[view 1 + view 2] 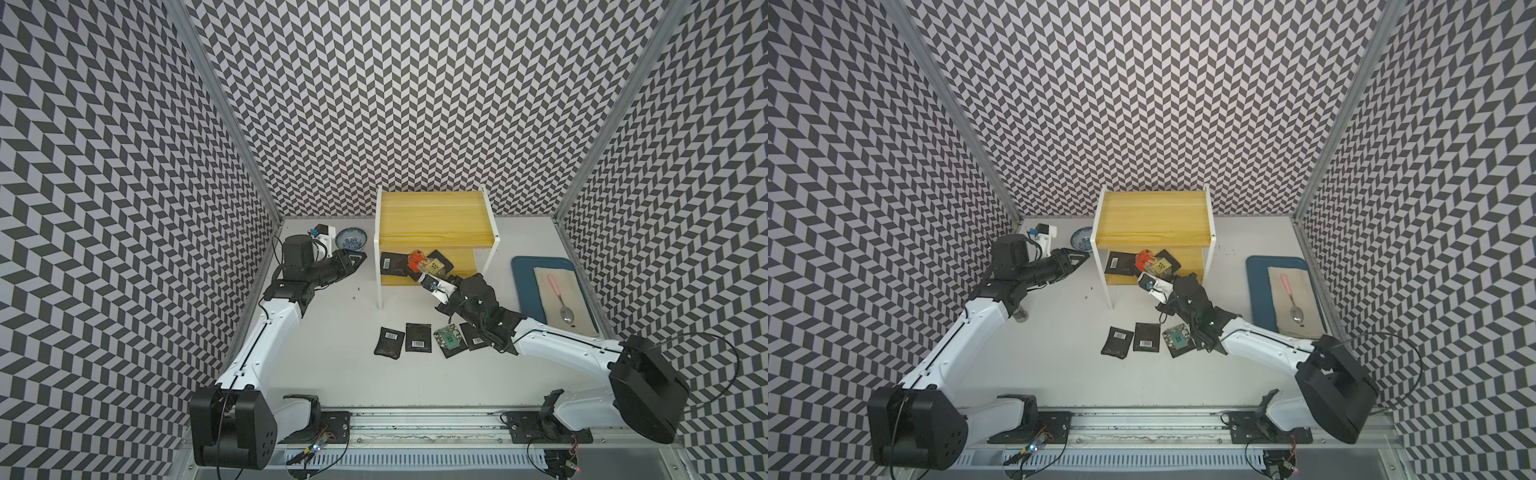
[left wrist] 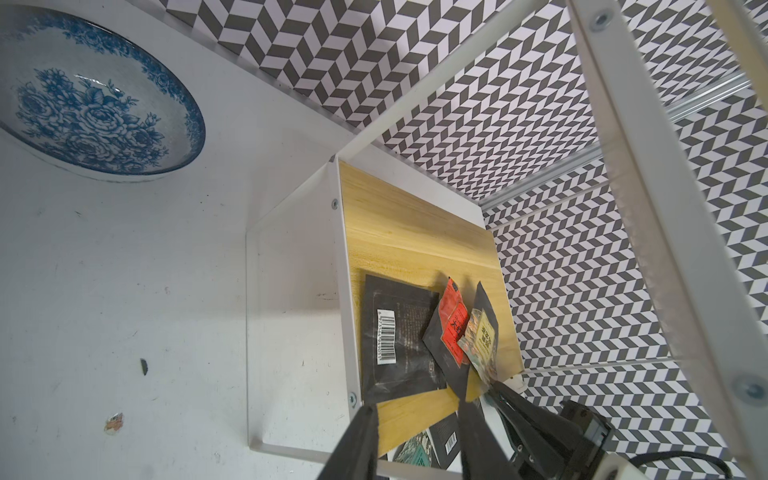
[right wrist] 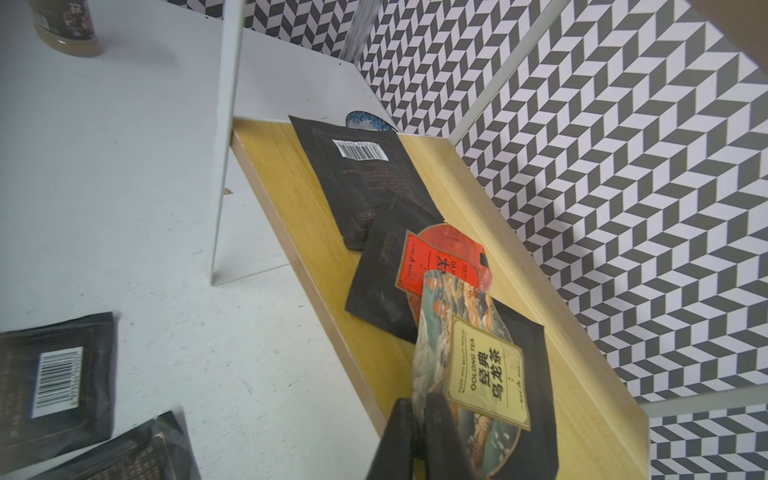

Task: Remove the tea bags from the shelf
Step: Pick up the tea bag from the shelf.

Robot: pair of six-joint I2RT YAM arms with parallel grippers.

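1. Right gripper [image 3: 419,409]: jaws closed on a corner of the tan oolong sachet [image 3: 486,374], which lies on the shelf's [image 3: 295,199] lower board.
2. Left gripper [image 1: 356,258]: partly open, empty, beside the shelf.
3. Risk: the thin corner pinch may slip, and the overlapped red sachet [image 3: 440,257] may drag along.

Left gripper [image 1: 358,258] points toward 3 o'clock, jaws parted. Right gripper [image 1: 424,275], arm extended toward 10 o'clock, jaws closed.
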